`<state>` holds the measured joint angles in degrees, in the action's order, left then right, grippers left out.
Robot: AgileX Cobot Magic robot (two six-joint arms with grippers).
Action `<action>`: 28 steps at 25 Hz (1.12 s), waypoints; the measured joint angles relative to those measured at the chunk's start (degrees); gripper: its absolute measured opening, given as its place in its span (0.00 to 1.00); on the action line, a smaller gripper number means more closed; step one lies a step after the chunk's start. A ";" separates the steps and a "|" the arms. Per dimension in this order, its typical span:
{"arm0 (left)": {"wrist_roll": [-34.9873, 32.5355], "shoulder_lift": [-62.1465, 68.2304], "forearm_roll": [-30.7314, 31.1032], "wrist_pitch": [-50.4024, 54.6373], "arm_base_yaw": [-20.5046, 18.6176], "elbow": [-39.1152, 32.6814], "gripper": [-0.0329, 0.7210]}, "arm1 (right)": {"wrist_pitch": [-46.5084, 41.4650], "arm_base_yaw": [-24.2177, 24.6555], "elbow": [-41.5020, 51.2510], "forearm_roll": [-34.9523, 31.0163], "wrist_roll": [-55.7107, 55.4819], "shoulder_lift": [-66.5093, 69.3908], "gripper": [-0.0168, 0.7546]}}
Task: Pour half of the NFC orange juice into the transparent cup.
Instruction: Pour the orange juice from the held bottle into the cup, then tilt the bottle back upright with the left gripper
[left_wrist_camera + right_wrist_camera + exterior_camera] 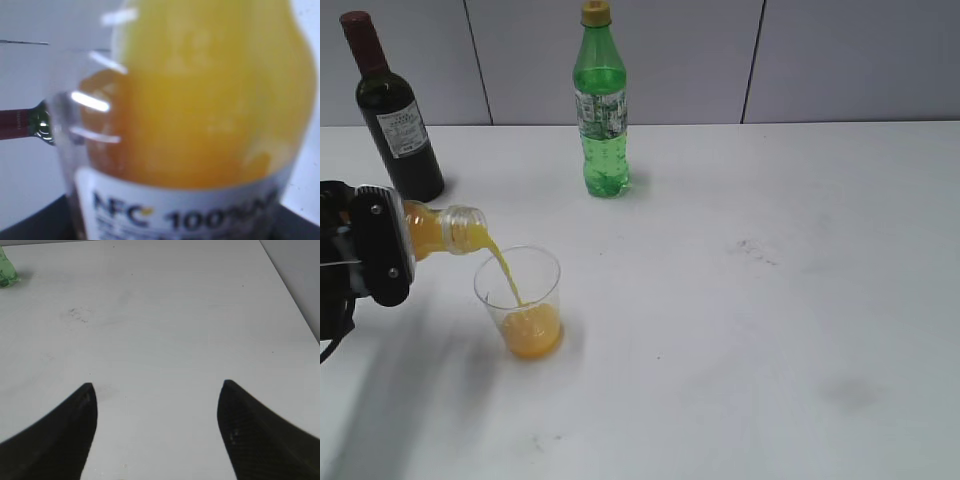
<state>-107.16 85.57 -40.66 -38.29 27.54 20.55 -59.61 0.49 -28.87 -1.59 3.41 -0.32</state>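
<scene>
The left gripper (382, 252), a black block at the table's left edge, is turned sideways and pinches the small clear bottle of NFC orange juice (445, 228) by its body, holding it nearly level above the table with the open threaded neck pointing right and slightly down. In the left wrist view the bottle (200, 115) fills the frame, its white label reading "NFC 100%", and the jaws show only as dark blurs in the bottom corners. A thin orange stream runs from the neck into the clear colourless tumbler (519, 300), which stands upright on the white table (770, 330) near the left edge, just below and right of the neck. Juice fills about the bottom third of the tumbler; the bottle's visible part is still orange.

The right gripper (157, 432) hovers over bare table, its two dark fingers (250, 435) spread wide with nothing between them.

Three bottles show, and one cup. A dark wine bottle with a red capsule (398, 120) stands upright at the far left corner. A tall green plastic bottle with a yellow cap (602, 105) stands upright along the far edge, near its middle, liquid reaching about to its shoulder.
</scene>
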 joint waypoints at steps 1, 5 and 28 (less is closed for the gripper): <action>0.00 0.00 0.00 0.01 0.00 0.00 0.67 | 0.00 0.00 0.00 0.00 0.00 0.00 0.76; 0.00 0.00 0.15 -0.01 0.00 0.00 0.67 | 0.00 0.00 0.00 0.00 0.00 0.00 0.76; 0.00 -0.21 0.99 -0.07 0.00 0.00 0.67 | 0.00 0.00 0.00 0.00 0.00 0.00 0.76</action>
<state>-107.16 85.36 -39.67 -38.36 27.54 20.55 -59.61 0.49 -28.87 -1.59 3.41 -0.32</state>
